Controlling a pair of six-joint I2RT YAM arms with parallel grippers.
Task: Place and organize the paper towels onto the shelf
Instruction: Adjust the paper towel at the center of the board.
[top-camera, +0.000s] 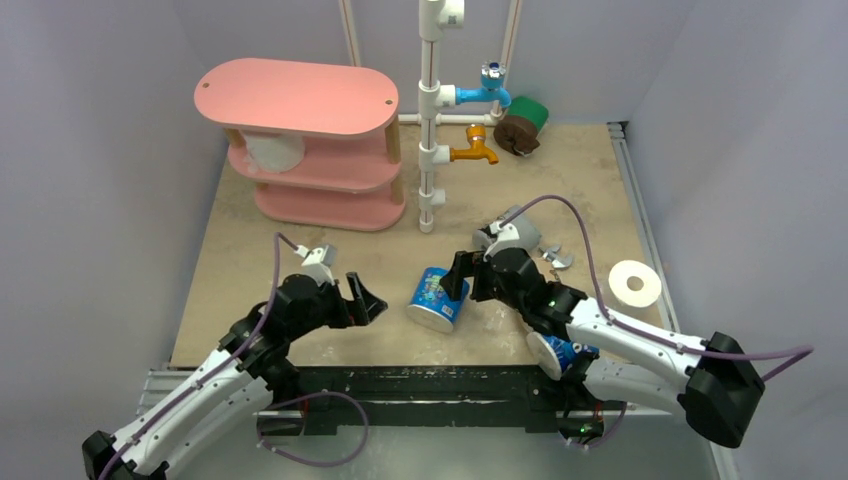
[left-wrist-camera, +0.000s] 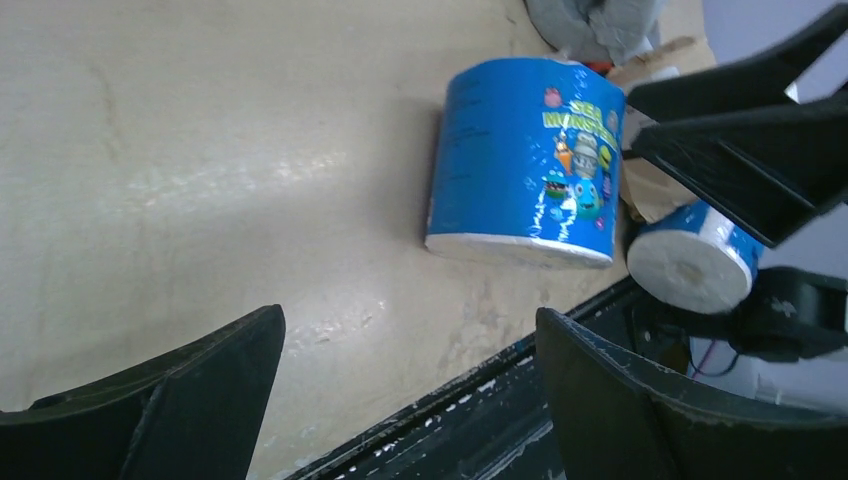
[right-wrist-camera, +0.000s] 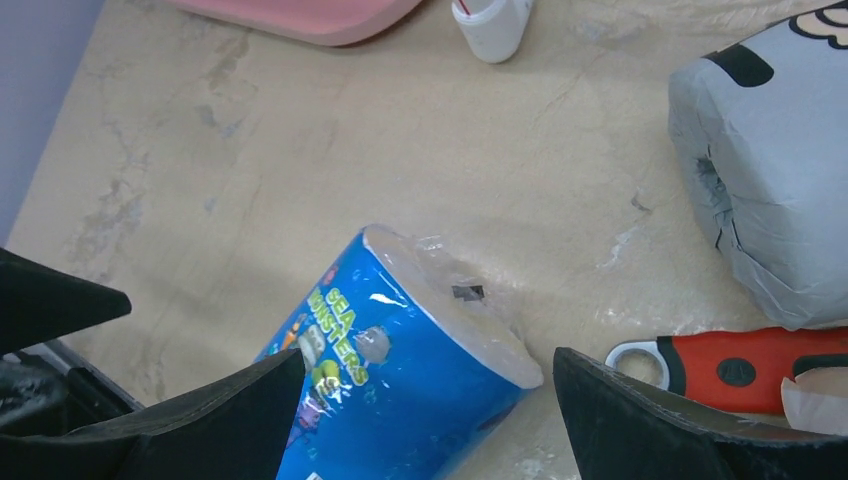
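A blue printed paper towel roll (top-camera: 434, 300) lies tilted on the table in front of the arms; it also shows in the left wrist view (left-wrist-camera: 525, 160) and the right wrist view (right-wrist-camera: 400, 380). My right gripper (top-camera: 462, 283) (right-wrist-camera: 428, 360) is open, its jaws near this roll's upper end. My left gripper (top-camera: 365, 300) (left-wrist-camera: 408, 330) is open and empty, left of the roll, over the table's near edge. The pink shelf (top-camera: 295, 97) stands at the back left with a white roll (top-camera: 272, 150) on its middle tier.
A second blue roll (top-camera: 558, 352) lies under my right arm. A grey roll (right-wrist-camera: 775, 200) and a red-handled wrench (right-wrist-camera: 740, 365) lie beside the right gripper. A bare white roll (top-camera: 635, 283) is at the right. Green (top-camera: 530, 112) and brown (top-camera: 515, 133) rolls sit to the right of the white pipe frame (top-camera: 430, 130).
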